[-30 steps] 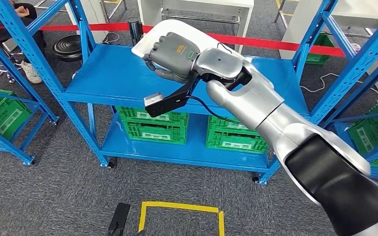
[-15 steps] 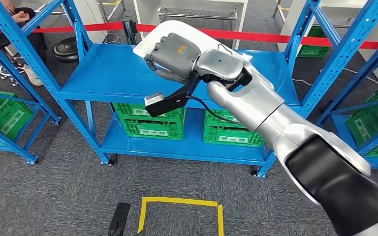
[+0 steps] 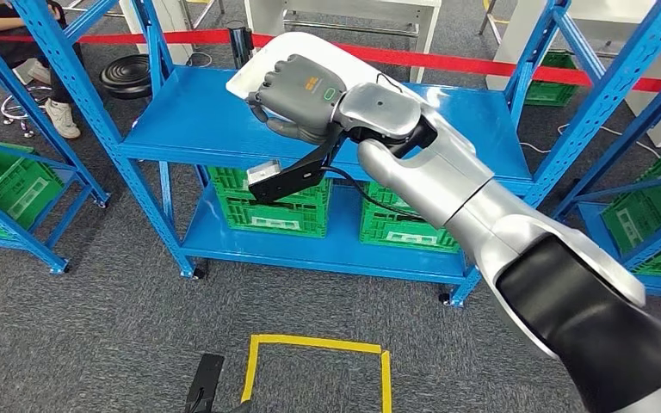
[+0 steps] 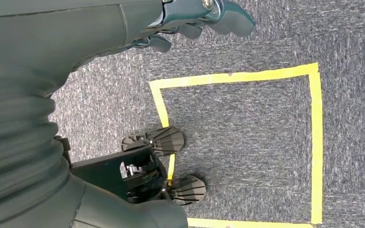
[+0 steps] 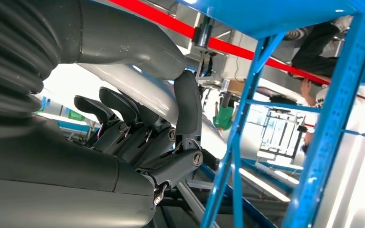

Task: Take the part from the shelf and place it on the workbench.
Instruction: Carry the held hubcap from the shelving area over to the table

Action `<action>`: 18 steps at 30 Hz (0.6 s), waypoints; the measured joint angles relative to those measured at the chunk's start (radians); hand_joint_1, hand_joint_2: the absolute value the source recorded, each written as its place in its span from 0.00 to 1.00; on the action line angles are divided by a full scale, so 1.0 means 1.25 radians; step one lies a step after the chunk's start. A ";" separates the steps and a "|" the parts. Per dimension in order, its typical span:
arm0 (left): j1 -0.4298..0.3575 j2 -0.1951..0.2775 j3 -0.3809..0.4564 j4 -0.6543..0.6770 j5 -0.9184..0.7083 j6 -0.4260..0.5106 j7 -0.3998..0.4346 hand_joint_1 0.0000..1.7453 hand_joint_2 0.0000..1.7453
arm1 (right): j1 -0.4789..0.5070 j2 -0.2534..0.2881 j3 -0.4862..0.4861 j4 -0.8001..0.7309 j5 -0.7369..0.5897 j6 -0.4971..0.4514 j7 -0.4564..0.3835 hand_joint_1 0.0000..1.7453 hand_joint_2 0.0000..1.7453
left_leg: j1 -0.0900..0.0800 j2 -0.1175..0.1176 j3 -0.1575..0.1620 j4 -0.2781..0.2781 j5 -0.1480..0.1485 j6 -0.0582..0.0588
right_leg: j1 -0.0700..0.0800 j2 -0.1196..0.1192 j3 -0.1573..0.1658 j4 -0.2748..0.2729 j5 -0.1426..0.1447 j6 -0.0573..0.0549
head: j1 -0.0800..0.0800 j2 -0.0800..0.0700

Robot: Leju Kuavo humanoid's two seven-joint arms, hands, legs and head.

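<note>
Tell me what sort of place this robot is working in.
Probably a warehouse or factory test area: blue steel shelving stocked with green crates, a red barrier tape, and a yellow taped square on grey carpet.

The part (image 3: 327, 53) gripped by the right hand (image 3: 297, 90) is seen as smooth, glossy white plastic, while the hand itself is covered in matt grey plastic. Under the hand, the shelf (image 3: 198, 120) is made of blue painted metal with a smooth, slightly shiny finish. Below it, green moulded plastic crates (image 3: 267, 211) are seen, and the floor (image 3: 95, 327) is laid with rough grey carpet.
</note>
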 joint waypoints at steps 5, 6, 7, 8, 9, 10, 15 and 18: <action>0.001 0.000 0.001 0.000 0.000 0.000 -0.001 0.00 1.00 | -0.001 -0.001 0.000 0.000 0.005 0.000 0.005 1.00 1.00 | -0.003 0.001 -0.023 0.001 0.017 0.008 | 0.000 0.002 -0.058 0.177 -0.087 0.004 | 0.001 0.000; 0.001 0.000 0.002 0.000 0.000 0.000 -0.001 0.00 1.00 | -0.002 -0.001 0.000 0.000 0.004 -0.001 0.006 1.00 1.00 | -0.004 0.001 -0.026 0.002 0.020 0.007 | 0.001 0.002 -0.031 0.138 -0.069 0.000 | 0.001 0.000; 0.001 0.000 0.002 0.000 0.000 0.000 -0.001 0.00 1.00 | -0.003 -0.002 0.000 0.000 0.003 -0.001 0.006 1.00 1.00 | -0.005 0.001 -0.027 0.002 0.022 0.006 | 0.003 0.003 0.007 0.078 -0.046 -0.006 | 0.001 0.000; 0.001 -0.001 0.002 0.000 0.000 0.000 -0.001 0.00 1.00 | -0.004 -0.002 0.000 -0.001 0.001 -0.001 0.007 1.00 1.00 | -0.006 0.001 -0.028 0.002 0.024 0.003 | 0.006 0.002 0.040 0.021 -0.031 -0.012 | 0.000 0.000; 0.001 -0.001 0.002 0.000 0.000 0.000 -0.001 0.00 1.00 | -0.006 -0.002 0.000 -0.003 -0.001 -0.002 0.007 1.00 1.00 | -0.007 0.002 -0.030 0.002 0.026 0.000 | 0.010 0.002 0.064 -0.022 -0.020 -0.017 | 0.000 0.000; 0.001 -0.002 0.002 0.000 0.000 0.000 -0.001 0.00 1.00 | -0.008 -0.003 0.000 -0.005 -0.002 -0.002 0.007 1.00 1.00 | -0.007 0.002 -0.031 0.001 0.029 -0.004 | 0.013 0.002 0.075 -0.045 -0.017 -0.020 | 0.000 0.000; 0.001 -0.003 0.003 0.001 0.000 -0.004 0.000 0.00 1.00 | -0.010 -0.011 0.000 -0.010 -0.004 -0.004 0.010 1.00 1.00 | -0.006 0.003 -0.049 0.026 0.010 -0.027 | 0.007 -0.001 0.071 -0.065 0.005 -0.038 | 0.000 0.000; 0.001 -0.002 0.003 0.001 0.001 -0.012 0.001 0.00 1.00 | -0.004 -0.012 0.000 -0.011 -0.005 -0.005 0.011 1.00 1.00 | -0.003 0.002 -0.103 0.171 -0.073 -0.039 | 0.004 -0.002 0.060 -0.066 0.014 -0.043 | -0.001 0.000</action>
